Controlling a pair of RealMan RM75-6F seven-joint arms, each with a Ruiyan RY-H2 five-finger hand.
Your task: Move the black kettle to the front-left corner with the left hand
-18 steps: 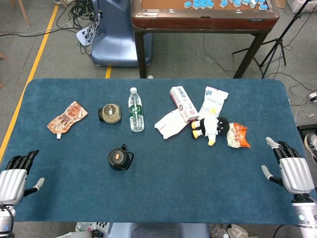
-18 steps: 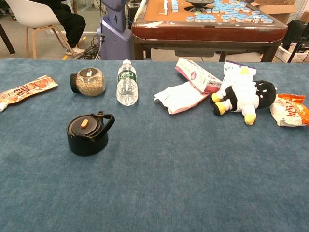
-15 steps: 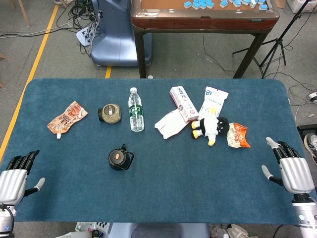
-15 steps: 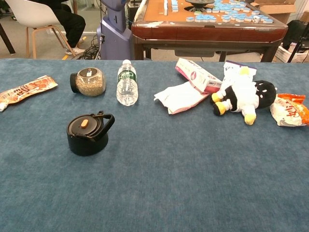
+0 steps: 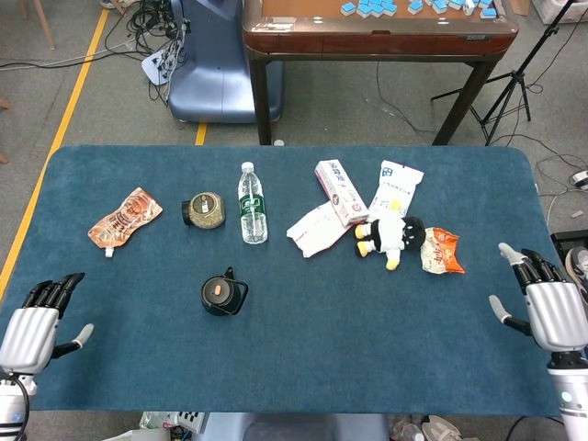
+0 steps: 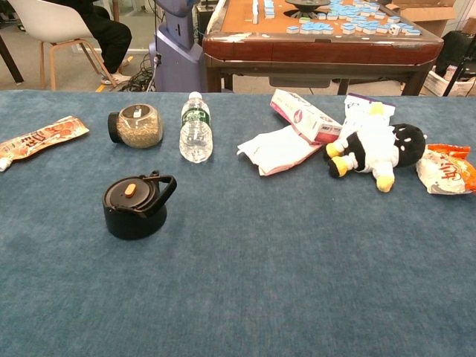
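The black kettle (image 5: 223,295) (image 6: 136,205) stands upright on the blue table, left of centre, with an orange dot on its lid and its loop handle pointing to the far right. My left hand (image 5: 34,326) hovers at the front-left edge of the table, well left of the kettle, fingers spread and empty. At the front-right edge my right hand (image 5: 549,309) is likewise open and holds nothing. Neither hand shows in the chest view.
Behind the kettle lie an orange pouch (image 5: 124,219), a round jar (image 5: 204,210) and a water bottle (image 5: 252,204). To the right are white packets (image 5: 320,227), a box (image 5: 339,190), a plush toy (image 5: 390,235) and an orange snack bag (image 5: 441,250).
Both hands have shifted slightly forward, the left one also inward and the right one slightly outward. The kettle and the other objects have not moved.
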